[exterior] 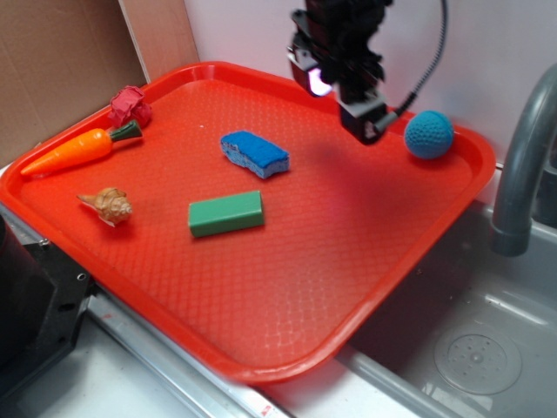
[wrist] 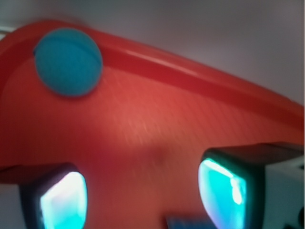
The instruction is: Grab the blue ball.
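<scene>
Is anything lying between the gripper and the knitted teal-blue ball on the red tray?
Nothing. The wrist view shows only bare red tray between the open gripper and the knitted teal-blue ball; the exterior view agrees.

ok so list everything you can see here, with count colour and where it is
tray: 1, red, on the counter beside the sink
ball: 1, teal-blue, far right corner of the tray
sponge: 1, blue with a pale edge, tray middle, far side
block: 1, green, tray middle
carrot: 1, orange with a green top, left edge of the tray
red lump: 1, red, far left, by the carrot's top
shell: 1, tan, left side
faucet: 1, grey, right
sink: 1, grey, lower right
claw: 1, black, open, above the tray left of the ball
</scene>
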